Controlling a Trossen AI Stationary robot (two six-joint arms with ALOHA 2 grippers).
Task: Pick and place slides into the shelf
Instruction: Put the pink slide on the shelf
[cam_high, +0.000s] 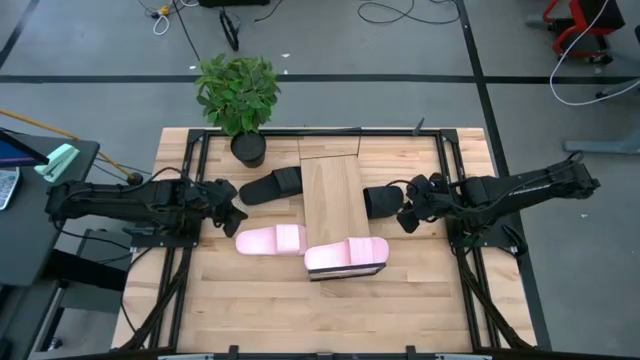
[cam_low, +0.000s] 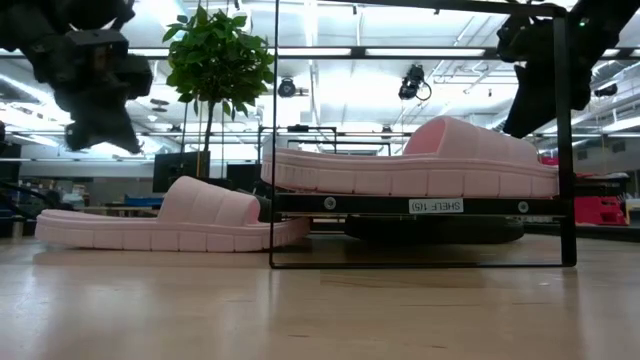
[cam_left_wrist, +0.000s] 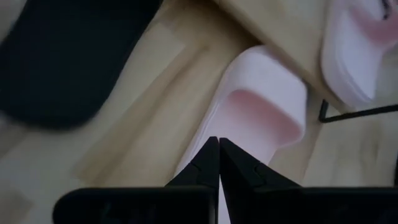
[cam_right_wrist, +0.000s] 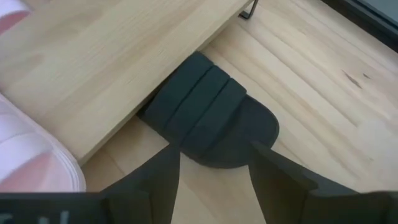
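The right gripper (cam_right_wrist: 211, 171), fingers spread and empty, hovers just over a black slide (cam_right_wrist: 208, 118) (half tucked under the shelf (cam_right_wrist: 118, 62)); the left gripper (cam_left_wrist: 217, 163) is pinched closed above a pink slide (cam_left_wrist: 255, 112).

Wooden table (cam_high: 250, 300) bearing shelf (cam_high: 330, 190), potted plant (cam_high: 240, 95), 2 pink slides (cam_high: 270, 240), 2 black slides (cam_high: 268, 186)

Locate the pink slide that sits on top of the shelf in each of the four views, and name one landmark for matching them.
High view: pink slide on the shelf, across the shelf's near end.
Low view: same slide, centre-right, on the top board.
Left wrist view: partly visible at the upper right corner.
Right wrist view: partly visible at the lower left edge.
Shared landmark: the shelf's light wood board.
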